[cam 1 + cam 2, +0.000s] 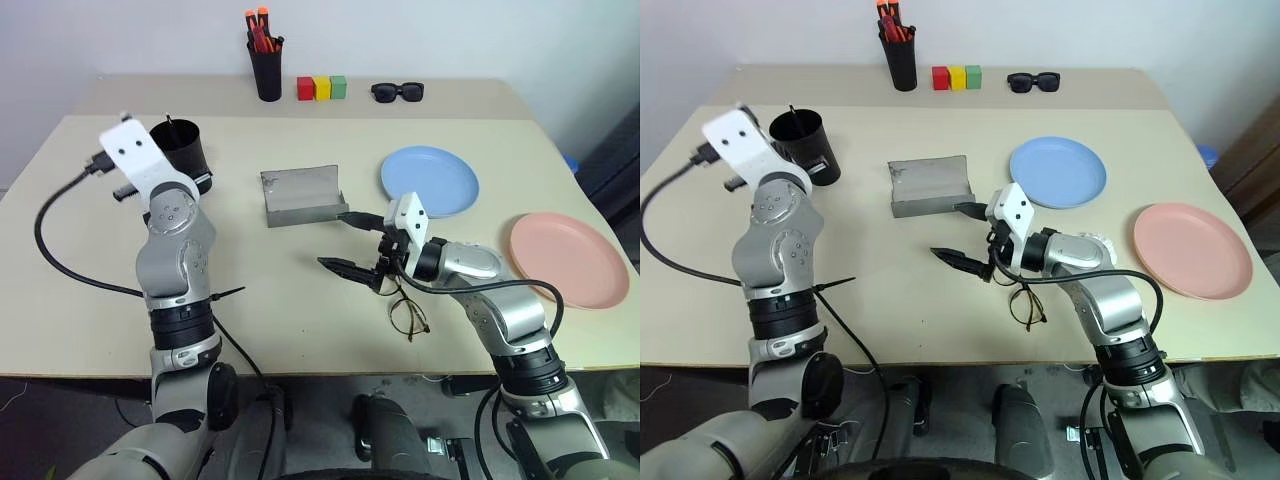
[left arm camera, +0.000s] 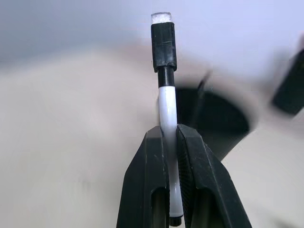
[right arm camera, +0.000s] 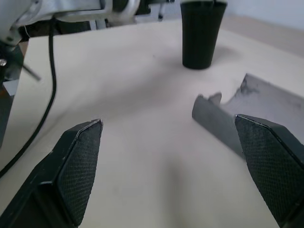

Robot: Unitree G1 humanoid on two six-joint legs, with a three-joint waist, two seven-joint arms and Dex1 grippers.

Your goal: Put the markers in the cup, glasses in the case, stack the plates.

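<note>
A: The left gripper [image 2: 168, 142] is pinching the white marker [image 2: 167, 102] mid-barrel, black end up, with the cup [image 1: 180, 147] just beyond it.

B: And the right gripper [image 1: 362, 245]?

A: Spread wide, holding nothing, hovering over the table [image 1: 80, 220] between the case [image 1: 302, 195] and the glasses [image 1: 408, 312].

B: How will the marker handle?

A: Light and stiff, I'd judge, but the barrel looks smooth, so it could slide or pivot between the fingers. A mid-barrel hold suits it.

B: The glasses?

A: Thin wire, probably fragile and springy. Best taken at the bridge or a temple, not the lenses. The blue plate [image 1: 430, 180] and pink plate [image 1: 568, 258] lie apart, unstacked.
</note>
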